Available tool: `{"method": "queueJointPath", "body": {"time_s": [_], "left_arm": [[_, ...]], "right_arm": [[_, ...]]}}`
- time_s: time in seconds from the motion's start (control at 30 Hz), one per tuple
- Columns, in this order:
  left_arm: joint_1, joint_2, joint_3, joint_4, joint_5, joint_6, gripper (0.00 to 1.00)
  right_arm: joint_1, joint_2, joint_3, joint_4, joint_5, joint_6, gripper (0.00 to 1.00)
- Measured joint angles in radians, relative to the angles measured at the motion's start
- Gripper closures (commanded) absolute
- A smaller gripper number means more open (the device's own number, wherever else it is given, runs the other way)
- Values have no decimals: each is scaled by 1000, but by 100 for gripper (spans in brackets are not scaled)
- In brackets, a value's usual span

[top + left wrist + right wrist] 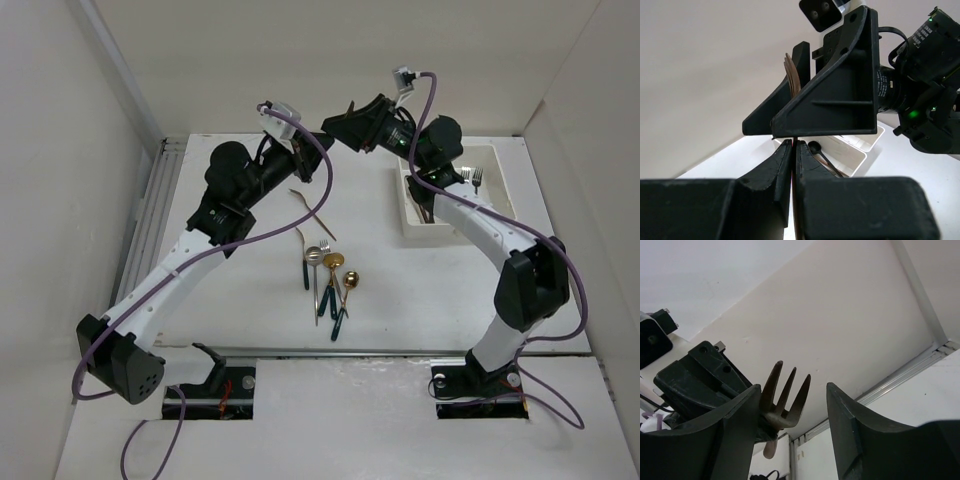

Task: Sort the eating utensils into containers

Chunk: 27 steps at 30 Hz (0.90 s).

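**Left gripper (793, 144) pinching fork, right gripper (792, 390) gaping around it**

The left gripper's jaws are pressing together on the handle of a brown fork (785, 401), holding it in the air over the far side of the table (250, 305), left of the tray (412, 228). The right gripper's fingers (855, 430) are standing apart on either side of the fork's head. One finger is touching or nearly touching it, and a gap is showing at the other. Other utensils (325, 275) are lying mid-table.
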Motion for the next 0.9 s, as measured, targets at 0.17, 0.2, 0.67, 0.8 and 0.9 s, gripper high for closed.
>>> {"method": "queueJointPath", "body": {"time_s": [0.17,0.2,0.67,0.8,0.9], "left_arm": [[0,0,-2,3,-3,0,100],[0,0,-2,3,-3,-2,100],[0,2,-5,-29,10,-4,0],[0,-11,-11,-70,-21,25,0],[0,-44,-43,-93,-90,55,0]], "right_arm": [[5,2,0,2,1,0,51],[5,2,0,2,1,0,56],[-23,-6,5,-50,-7,-33,100],[-190,-51,16,-318,7,-210,100],[-360,-69,59,-563,68,-391,100]]}}
